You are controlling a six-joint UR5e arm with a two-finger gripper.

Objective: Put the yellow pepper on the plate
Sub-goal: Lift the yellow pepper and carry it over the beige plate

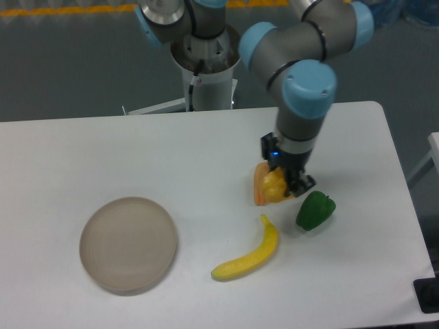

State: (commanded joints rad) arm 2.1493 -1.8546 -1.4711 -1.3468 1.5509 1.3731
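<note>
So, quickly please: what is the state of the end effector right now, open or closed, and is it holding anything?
End effector: up in the air with the yellow pepper, fingers around it. It is closed on the pepper and holding it.

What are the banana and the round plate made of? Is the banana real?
The banana looks like smooth plastic: even bright yellow, slight shine, no brown spots, so probably a toy, though the picture can't prove it. The plate looks like opaque grey-beige plastic, maybe ceramic, with a dull finish and a low rim.
</note>
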